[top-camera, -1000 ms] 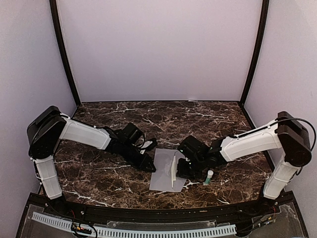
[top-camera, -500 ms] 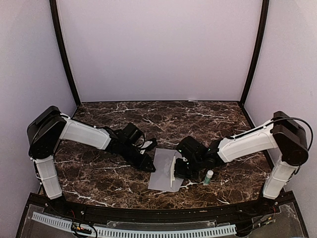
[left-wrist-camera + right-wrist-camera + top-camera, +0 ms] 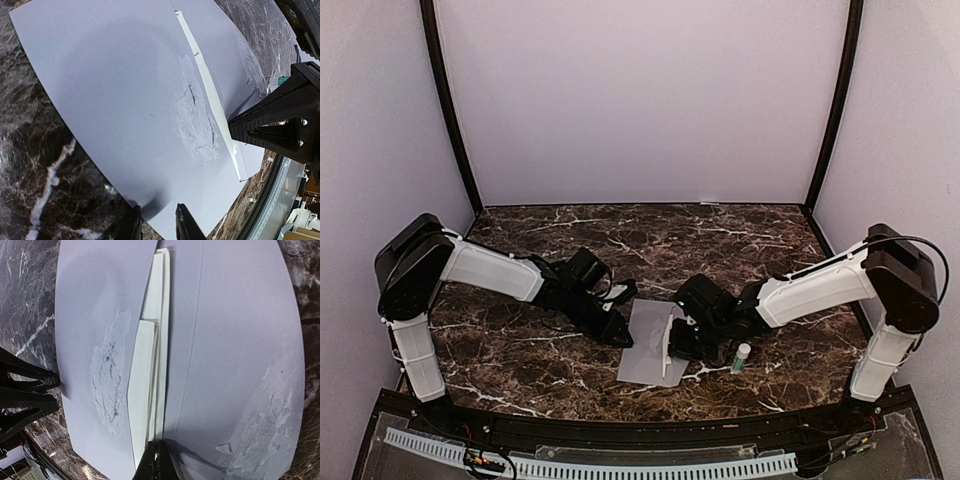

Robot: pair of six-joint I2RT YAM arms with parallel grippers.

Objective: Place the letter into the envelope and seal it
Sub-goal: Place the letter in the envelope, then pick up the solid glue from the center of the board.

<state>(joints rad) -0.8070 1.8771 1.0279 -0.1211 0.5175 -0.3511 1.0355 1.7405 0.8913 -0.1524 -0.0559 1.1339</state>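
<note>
While my right pincer (image 3: 157, 452), closed together, sits at the near end of the folded cream paper letter (image 3: 144, 385) lying ahead in the grey paper envelope's (image 3: 235, 340) mouth, I judge insertion in hand; next, push deeper.

The envelope (image 3: 642, 345) is lying flat on the table (image 3: 520, 365), towards the front and midway between the two arms. The letter (image 3: 667, 345) is lying along the envelope's right part, running front to back. In the right wrist view, one of its long edges is sitting tucked under the envelope's wider panel. The left gripper (image 3: 620, 336) is sitting at the envelope's left edge, about midway along it. The right gripper (image 3: 678, 346) is sitting on the opposite side, right up against the letter. A small bottle (image 3: 742, 357) is standing to the right of the right gripper, apart from the envelope.
</note>
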